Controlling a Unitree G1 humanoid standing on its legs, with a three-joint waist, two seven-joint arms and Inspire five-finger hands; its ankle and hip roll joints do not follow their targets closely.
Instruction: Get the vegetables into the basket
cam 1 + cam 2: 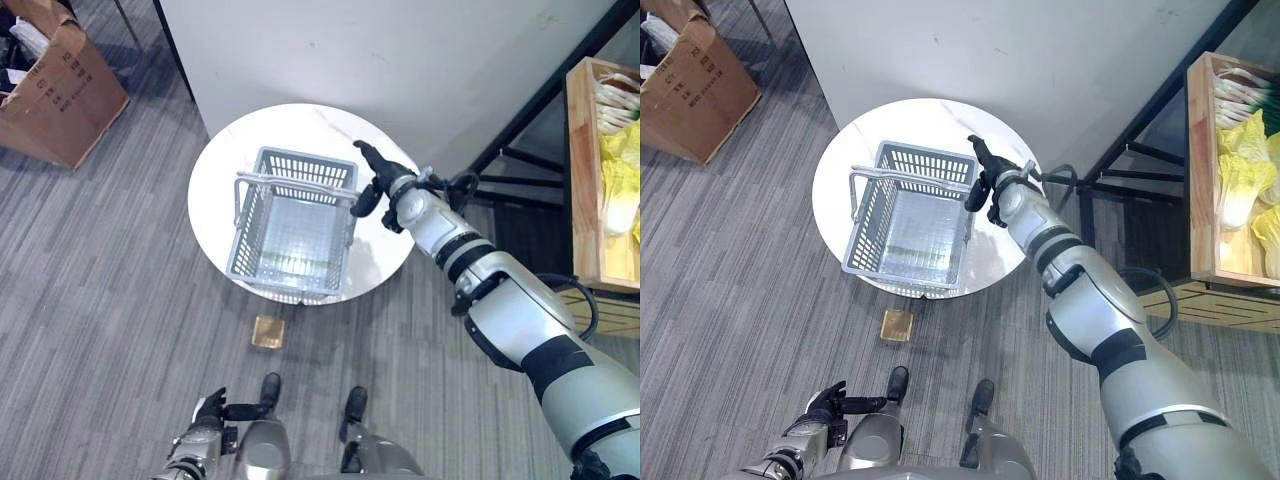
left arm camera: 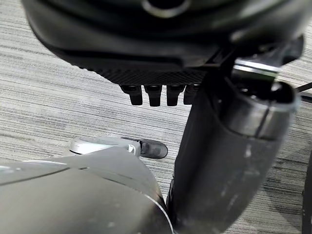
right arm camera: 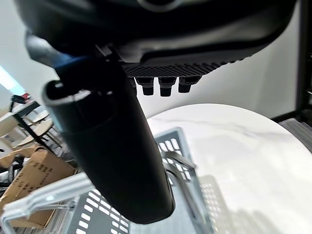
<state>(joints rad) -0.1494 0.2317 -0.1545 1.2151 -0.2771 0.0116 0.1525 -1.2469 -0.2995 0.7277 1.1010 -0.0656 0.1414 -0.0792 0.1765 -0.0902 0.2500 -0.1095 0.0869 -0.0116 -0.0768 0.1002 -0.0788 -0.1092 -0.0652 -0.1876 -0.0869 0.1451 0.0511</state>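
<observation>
Down low, close to the robot, the left hand (image 1: 209, 408) hangs beside the leg with loose, straight fingers and holds nothing. Farther out, the gray basket (image 1: 293, 224) sits empty on the round white surface (image 1: 225, 160). The right hand (image 1: 375, 177) is spread out right beside the basket's rim. Farthest off, the leafy vegetables (image 1: 1238, 178) lie in a wooden crate (image 1: 1200, 200). They look light, soft and easy to crush, so hold them at the thick stalk. The right wrist view shows the basket handle (image 3: 44, 197) up close.

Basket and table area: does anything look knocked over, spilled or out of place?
Mostly tidy: the basket stands upright and empty on the round table. One oddity is a small tan object lying on the floor by the table's near edge; I can't identify it.
</observation>
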